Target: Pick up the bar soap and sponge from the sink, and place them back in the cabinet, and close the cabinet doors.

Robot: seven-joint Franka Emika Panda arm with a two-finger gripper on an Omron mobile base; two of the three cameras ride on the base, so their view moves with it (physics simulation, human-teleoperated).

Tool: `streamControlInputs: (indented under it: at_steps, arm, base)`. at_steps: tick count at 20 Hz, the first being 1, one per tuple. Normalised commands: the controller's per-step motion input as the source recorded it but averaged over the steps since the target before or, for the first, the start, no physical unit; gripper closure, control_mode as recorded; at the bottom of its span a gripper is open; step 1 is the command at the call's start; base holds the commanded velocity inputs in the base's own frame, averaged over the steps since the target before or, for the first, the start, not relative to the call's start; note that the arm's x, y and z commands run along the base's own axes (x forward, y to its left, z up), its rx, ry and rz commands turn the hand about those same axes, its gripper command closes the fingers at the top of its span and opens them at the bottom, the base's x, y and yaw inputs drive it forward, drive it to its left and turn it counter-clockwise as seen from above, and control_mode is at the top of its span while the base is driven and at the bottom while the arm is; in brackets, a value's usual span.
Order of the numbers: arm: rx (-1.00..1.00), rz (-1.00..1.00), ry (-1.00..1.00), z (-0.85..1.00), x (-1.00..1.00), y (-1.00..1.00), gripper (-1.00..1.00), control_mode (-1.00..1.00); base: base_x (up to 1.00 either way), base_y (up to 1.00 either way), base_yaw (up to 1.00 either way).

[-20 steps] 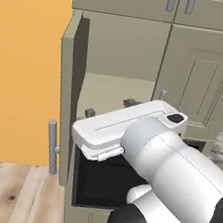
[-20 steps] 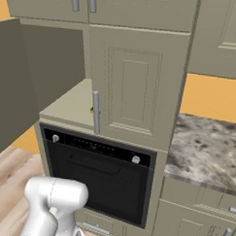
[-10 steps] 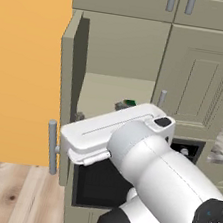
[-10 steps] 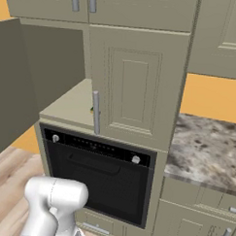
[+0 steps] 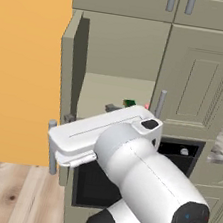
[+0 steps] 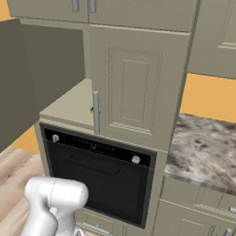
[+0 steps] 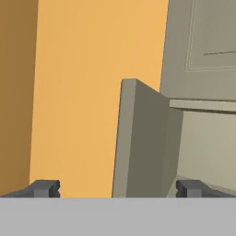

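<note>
Tall olive-grey cabinet (image 5: 126,60) above a black-fronted oven (image 6: 100,177). Of its 2 tall panelled doors, the left door (image 5: 69,72) stands swung open toward the orange wall (image 5: 22,60); the right door (image 6: 136,86), with a vertical steel bar handle (image 6: 96,111), is shut. On the beige shelf (image 5: 111,91) a small dark green sponge (image 5: 129,103) lies just above the white arm, with a speck of pink, probably the salmon-pink bar soap (image 5: 146,106), just beside it; the arm hides the rest. In the hand view the gripper (image 7: 117,188) faces the edge of the open left door, its 2 dark fingertips (image 7: 44,188) spread wide and holding nothing. A speckled stone table (image 6: 206,148) lies right of the oven.
</note>
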Motion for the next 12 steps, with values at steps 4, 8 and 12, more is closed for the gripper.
streamControlInputs:
  at_steps: [4,8,12]
  arm:
    - [0.0,-0.01,-0.03,-0.03,0.1,0.04,-1.0,-1.0]
    - [0.0,-0.03,-0.03,-0.03,0.13,0.06,-1.0,-1.0]
    - [0.0,-0.04,-0.05,-0.1,0.13,0.1,-1.0,-1.0]
  base:
    - [0.0,0.0,0.0]
    - [0.0,0.0,0.0]
    - [0.0,0.0,0.0]
